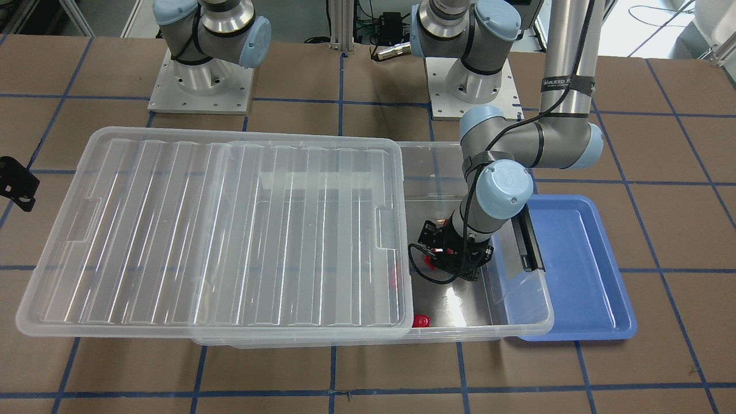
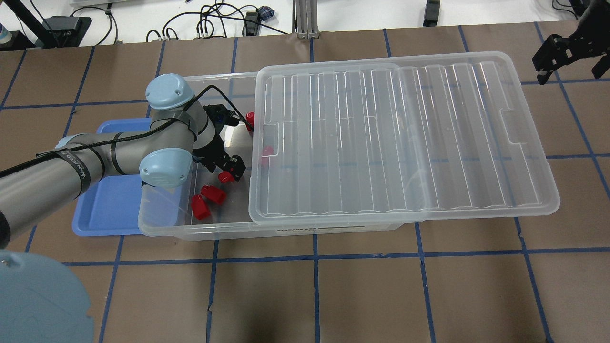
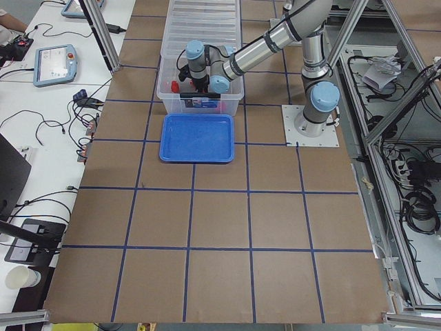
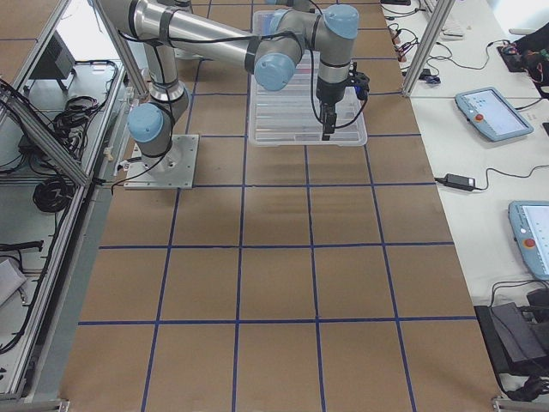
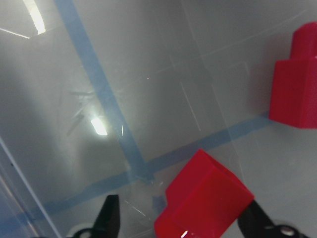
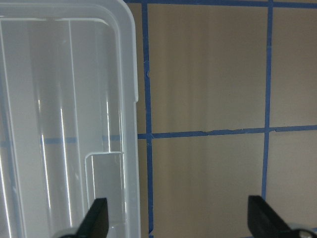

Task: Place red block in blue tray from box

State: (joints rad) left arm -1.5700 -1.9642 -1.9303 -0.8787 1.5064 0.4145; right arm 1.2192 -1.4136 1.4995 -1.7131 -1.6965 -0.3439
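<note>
The box is a clear bin with its ribbed lid slid aside, so the left end is uncovered. Several red blocks lie inside: two near the front wall, one under the lid's edge. My left gripper is down in the uncovered end. In the left wrist view it is open, with a red block between its fingertips and another block beyond. The blue tray lies beside the box, partly under my left arm. My right gripper is open, off past the lid.
The lid overhangs the box on the right side and rests tilted over it. The box's black latch handle sits at the end next to the blue tray. Brown table with blue tape lines lies around them.
</note>
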